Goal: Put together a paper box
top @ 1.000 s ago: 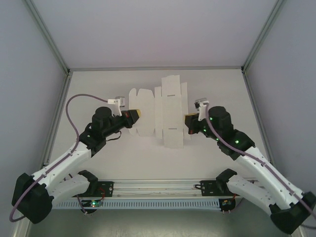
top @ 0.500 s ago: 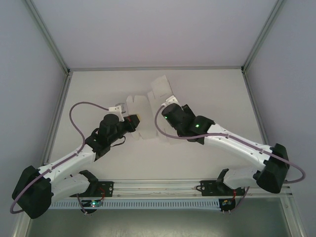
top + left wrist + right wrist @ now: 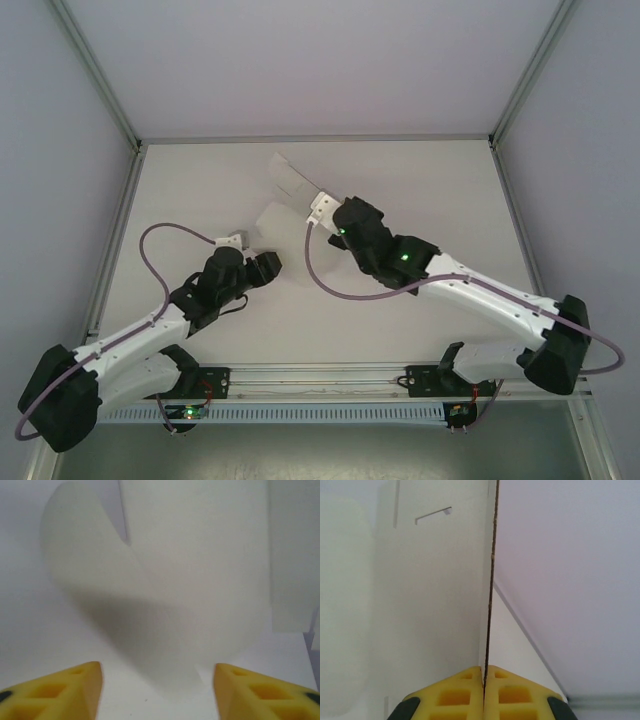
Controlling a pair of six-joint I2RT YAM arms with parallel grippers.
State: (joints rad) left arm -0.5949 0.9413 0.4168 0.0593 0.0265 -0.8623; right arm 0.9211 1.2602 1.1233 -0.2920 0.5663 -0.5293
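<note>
The box [image 3: 292, 178] is a thin white sheet, not folded up yet. It sits in the middle of the bench [image 3: 450, 200], a bit to the left. It does not lie flat. Part of it is lifted up and tips toward the far left.

The right fingers [image 3: 455, 695] are pressed tight together on the edge of the box. From the right wrist, the sheet stands straight up between the two yellow pads, thin like a line. A small cut shows near the top of the sheet.

The right arm [image 3: 470, 295] stretches from the near right side all the way over to the middle of the bench.

The left fingers [image 3: 60, 690] are wide apart and hold nothing. A round flap [image 3: 100, 570] of the box is just in front of them, but it is not between them. The left arm [image 3: 140, 335] reaches in from the near left, and its fingers are close to the near left side of the box.
</note>
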